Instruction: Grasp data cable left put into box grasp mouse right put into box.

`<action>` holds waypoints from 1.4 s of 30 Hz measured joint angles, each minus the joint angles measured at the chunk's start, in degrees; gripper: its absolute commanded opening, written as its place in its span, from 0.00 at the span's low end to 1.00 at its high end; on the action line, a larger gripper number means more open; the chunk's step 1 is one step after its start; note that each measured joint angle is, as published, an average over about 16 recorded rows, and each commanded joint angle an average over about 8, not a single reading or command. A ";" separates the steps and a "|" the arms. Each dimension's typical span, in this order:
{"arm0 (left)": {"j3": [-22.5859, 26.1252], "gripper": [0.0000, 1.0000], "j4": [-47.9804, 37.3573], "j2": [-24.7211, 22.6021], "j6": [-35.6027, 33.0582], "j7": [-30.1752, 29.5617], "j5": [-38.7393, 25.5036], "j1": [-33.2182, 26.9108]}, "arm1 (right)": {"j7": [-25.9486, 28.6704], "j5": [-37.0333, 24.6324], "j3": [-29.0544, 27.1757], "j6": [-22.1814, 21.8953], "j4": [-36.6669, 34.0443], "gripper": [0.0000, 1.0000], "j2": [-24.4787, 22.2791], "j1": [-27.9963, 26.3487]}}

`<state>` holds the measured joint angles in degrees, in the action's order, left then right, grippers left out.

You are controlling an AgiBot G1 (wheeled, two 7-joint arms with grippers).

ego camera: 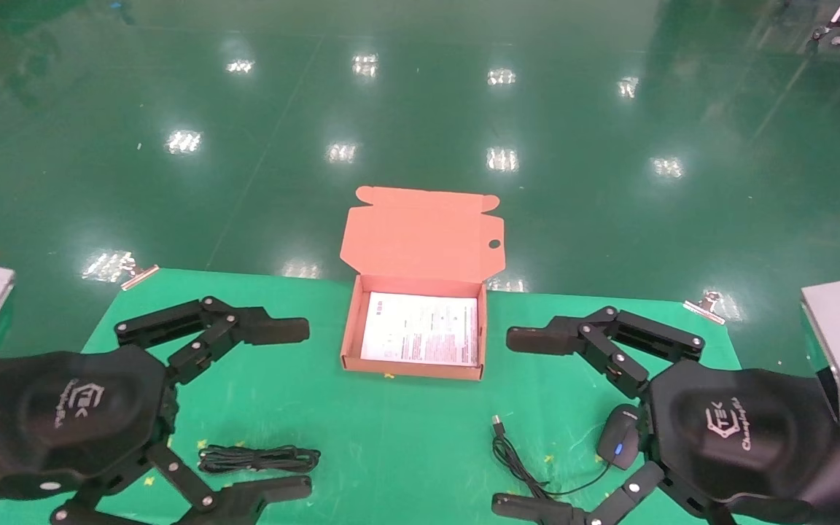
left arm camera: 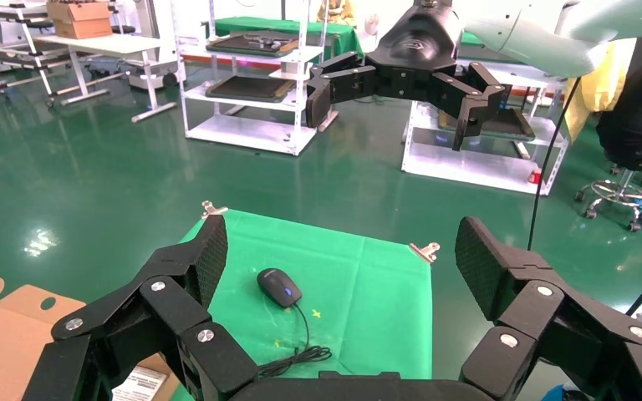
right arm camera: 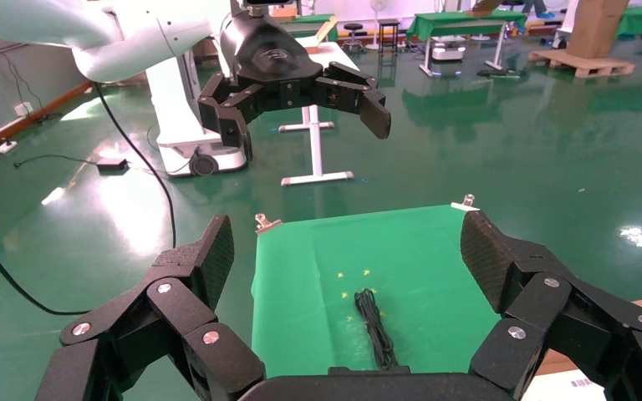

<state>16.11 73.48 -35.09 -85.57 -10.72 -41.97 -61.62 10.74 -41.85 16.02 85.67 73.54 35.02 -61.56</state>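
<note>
**Nothing boxed yet: cable and mouse both on the bench**

Both grippers hang high at the near edge of the bench, one on each side, and neither holds anything. Left gripper (ego camera: 274, 408) has its jaws spread wide, with the cable (ego camera: 258, 459) lying on the green cloth between its two fingers but touched by neither. Right gripper (ego camera: 529, 419) also has its jaws spread; the mouse (ego camera: 618, 442) sits well below its palm, blue wheel lit, and its cord (ego camera: 515, 459) trails loosely toward the middle of the bench, ending in a USB plug.

Farther back, at the middle of the bench, the box (ego camera: 351, 332) stands with its lid raised. Only a white printed sheet shows inside it.

By my reading, neither half of the task is done: the cable has to be grasped and boxed by the left arm, then the mouse by the right.

Count: two grippers, one cable, one mouse with one cord, one box, one sheet, and two metal clips at the far corners of the cloth.
</note>
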 measured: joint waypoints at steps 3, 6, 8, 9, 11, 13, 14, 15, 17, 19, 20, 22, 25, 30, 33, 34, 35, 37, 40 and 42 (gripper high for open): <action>0.00 1.00 0.00 0.00 0.00 0.00 0.00 0.00 | 0.00 0.00 0.00 0.00 0.00 1.00 0.00 0.00; 0.00 1.00 0.00 0.00 0.00 0.00 0.00 0.00 | 0.00 0.00 0.00 0.00 0.00 1.00 0.00 0.00; 0.00 1.00 0.00 0.00 0.00 0.00 0.00 0.00 | 0.00 0.00 0.00 0.00 0.00 1.00 0.00 0.00; 0.00 1.00 0.00 0.00 0.00 0.00 0.00 0.00 | 0.00 0.00 0.00 0.00 0.00 1.00 0.00 0.00; -0.01 1.00 0.01 0.00 -0.01 0.00 0.01 0.00 | 0.02 -0.04 0.03 -0.03 -0.01 1.00 0.01 -0.03; -0.01 1.00 0.01 0.00 -0.01 0.00 0.01 0.00 | 0.01 -0.04 0.03 -0.03 -0.01 1.00 0.01 -0.03; -0.01 1.00 0.03 0.00 -0.03 0.02 0.00 -0.01 | 0.01 -0.04 0.03 -0.03 -0.01 1.00 0.01 -0.03; 0.00 1.00 0.05 0.01 -0.05 0.04 -0.01 -0.02 | 0.01 -0.04 0.03 -0.03 -0.01 1.00 0.01 -0.03; 0.06 1.00 0.14 0.06 -0.19 0.09 -0.18 -0.16 | 0.02 0.00 0.03 -0.04 -0.02 1.00 0.02 -0.03; 0.21 1.00 0.22 0.09 -0.41 0.09 -0.49 -0.45 | -0.05 -0.03 0.01 -0.06 -0.01 1.00 0.02 -0.06; 0.34 1.00 0.26 0.10 -0.55 0.06 -0.75 -0.67 | -0.12 -0.12 0.01 -0.07 0.03 1.00 0.01 -0.09; 0.72 1.00 0.32 0.11 -0.90 -0.04 -1.51 -1.27 | -0.32 -0.44 0.05 -0.10 0.15 1.00 -0.04 -0.20; 1.66 1.00 0.31 0.01 -1.55 -0.46 -3.13 -2.54 | -0.68 -1.34 0.27 -0.10 0.38 1.00 -0.11 -0.53; 4.18 1.00 0.06 -0.45 -2.74 -1.86 -7.10 -5.43 | -1.64 -4.30 1.09 0.17 0.95 1.00 -0.32 -1.74; 6.29 1.00 -0.23 -0.99 -3.41 -3.02 -10.16 -7.48 | -2.65 -7.50 2.12 0.61 1.55 1.00 -0.42 -3.12; 7.08 1.00 -0.33 -1.21 -3.61 -3.42 -11.30 -8.19 | -3.04 -8.78 2.58 0.82 1.75 1.00 -0.41 -3.70; 7.92 1.00 -0.45 -1.47 -3.79 -3.83 -12.43 -8.91 | -3.47 -10.14 3.09 1.04 1.96 1.00 -0.39 -4.33; 9.75 1.00 -0.67 -2.04 -4.12 -4.61 -14.81 -10.37 | -4.69 -13.26 4.38 1.57 2.34 1.00 -0.26 -5.82; 12.80 1.00 -1.03 -3.02 -4.49 -5.58 -18.53 -12.60 | -6.94 -18.24 6.72 2.36 2.87 1.00 0.06 -8.33; 15.03 1.00 -1.28 -3.74 -4.67 -6.02 -21.20 -14.21 | -8.69 -21.73 8.58 2.83 3.21 1.00 0.34 -10.10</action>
<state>31.14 72.20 -38.83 -90.24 -16.75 -63.17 -75.83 2.05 -63.58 24.60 88.51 76.75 35.36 -71.66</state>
